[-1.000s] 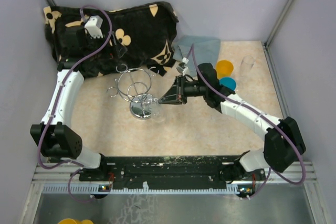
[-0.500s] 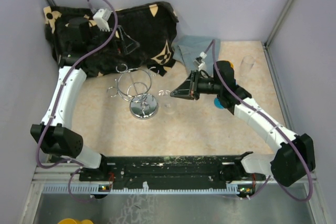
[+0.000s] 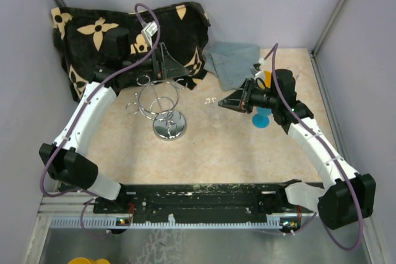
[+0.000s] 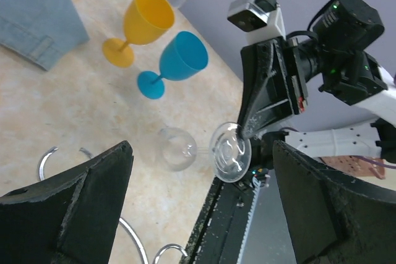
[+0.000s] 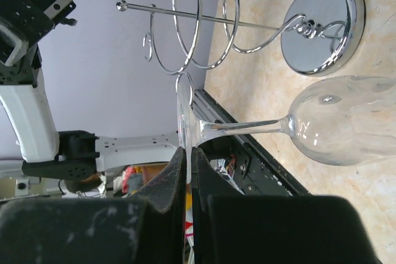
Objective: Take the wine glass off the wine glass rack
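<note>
Beige speckled worktop carries everything. Black cloth with cream flowers fills the far left corner, and a blue-grey denim cloth lies at the far edge, right of centre.

The left gripper hangs over the near hem of the black cloth, just beyond the rack. Its fingers are spread wide with nothing between them and touch nothing.

The right gripper sits right of centre, pointing towards the left edge. Its fingers are drawn almost together, pinching the rim of the glass's round foot from both faces.

The rack stands left of centre, its shiny round base flat on the worktop and its wire loops around an upright post.

The glass is off the rack, near the middle of the worktop between the rack and the right gripper. It is held upside down, stem roughly upright, bowl towards the worktop and foot in the gripper. Whether the bowl touches the worktop cannot be told.

A yellow goblet and a blue goblet stand side by side towards the right edge, behind the right gripper. A clear tumbler stands near the far right corner.
</note>
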